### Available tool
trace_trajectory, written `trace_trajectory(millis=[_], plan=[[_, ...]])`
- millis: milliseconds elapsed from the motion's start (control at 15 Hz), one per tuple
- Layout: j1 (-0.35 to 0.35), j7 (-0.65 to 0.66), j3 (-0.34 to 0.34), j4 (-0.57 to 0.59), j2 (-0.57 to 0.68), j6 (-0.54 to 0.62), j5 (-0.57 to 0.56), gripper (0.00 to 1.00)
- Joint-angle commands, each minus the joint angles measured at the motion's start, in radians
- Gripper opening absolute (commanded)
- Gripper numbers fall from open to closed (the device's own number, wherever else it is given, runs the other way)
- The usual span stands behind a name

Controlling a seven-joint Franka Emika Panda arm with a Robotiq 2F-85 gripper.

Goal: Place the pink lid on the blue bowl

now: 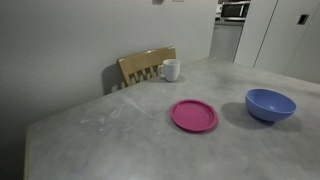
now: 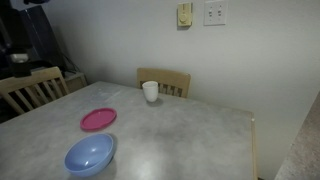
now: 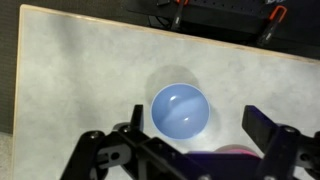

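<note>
The pink lid (image 1: 193, 115) lies flat on the grey table, apart from the blue bowl (image 1: 270, 104), which stands empty beside it. Both also show in an exterior view, the lid (image 2: 98, 119) behind the bowl (image 2: 90, 154). In the wrist view my gripper (image 3: 197, 117) is open and empty, high above the table. The bowl (image 3: 180, 110) lies below, between the fingers, and an edge of the lid (image 3: 236, 150) shows at the bottom, partly hidden by the gripper body. The arm shows only in part, at the left edge of one exterior view.
A white mug (image 1: 170, 70) stands near the table's far edge in front of a wooden chair (image 1: 146, 65); both show again in an exterior view, mug (image 2: 150, 91) and chair (image 2: 165, 79). Another chair (image 2: 30, 90) stands at the side. The table edge (image 3: 150, 38) runs across the wrist view.
</note>
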Motion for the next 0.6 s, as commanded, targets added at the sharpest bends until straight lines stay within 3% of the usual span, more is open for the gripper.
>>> trace_trajectory(millis=[0,533], plan=[[0.036,-0.025,0.059,0.139,0.203,0.027,0.025,1.0],[0.093,-0.059,0.188,0.392,0.552,0.031,0.139,1.0]])
